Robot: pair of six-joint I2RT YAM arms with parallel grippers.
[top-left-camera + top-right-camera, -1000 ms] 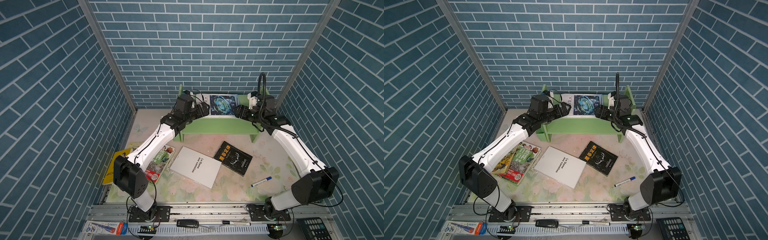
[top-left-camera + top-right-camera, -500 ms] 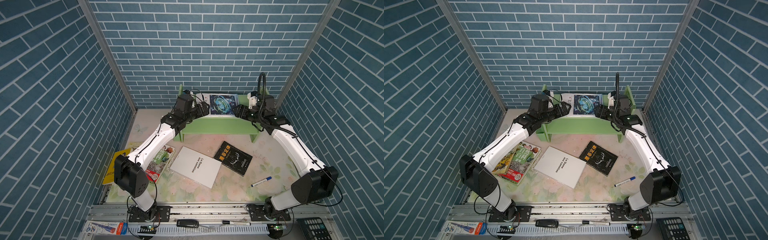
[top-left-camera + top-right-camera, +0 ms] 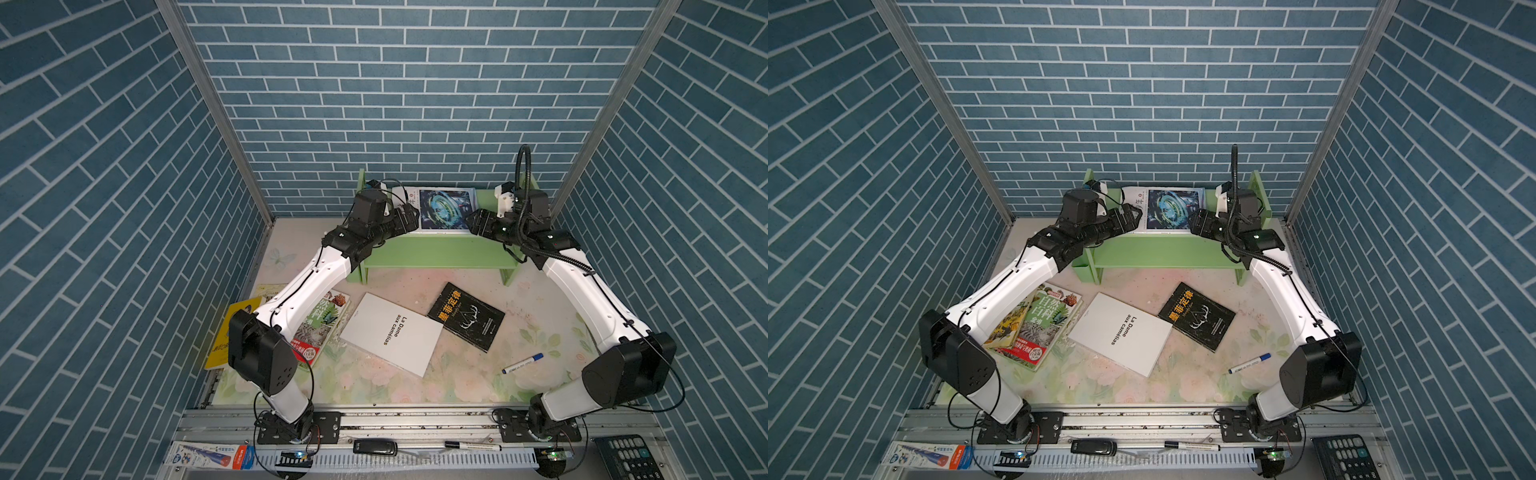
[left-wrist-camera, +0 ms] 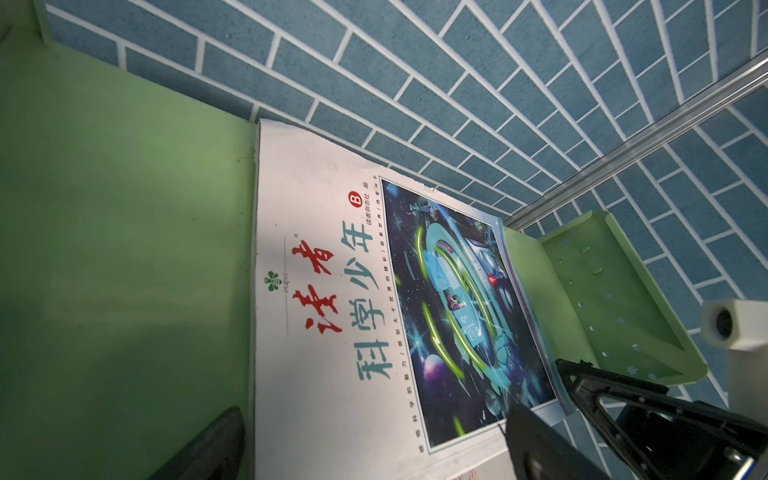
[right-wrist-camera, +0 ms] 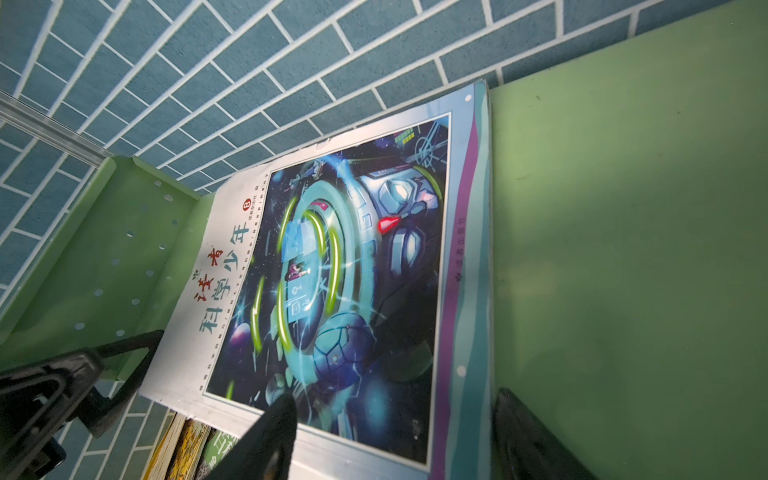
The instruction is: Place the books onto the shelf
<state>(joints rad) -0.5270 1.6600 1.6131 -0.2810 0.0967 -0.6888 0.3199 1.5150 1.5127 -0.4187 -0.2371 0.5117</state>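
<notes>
The white book with the blue sci-fi picture lies flat on the top tier of the light green shelf. My left gripper is open at the book's near left corner, one finger over the shelf board and one over the cover. My right gripper is open at the near right corner, straddling the book's edge. On the table lie the plain white book, the black book, the green botanical book and yellow books partly under the left arm.
A blue-capped marker lies on the table at the right. The shelf's peg-holed side panels stand close to each gripper. Brick walls close in behind and at both sides. A pen and a calculator lie beyond the front rail.
</notes>
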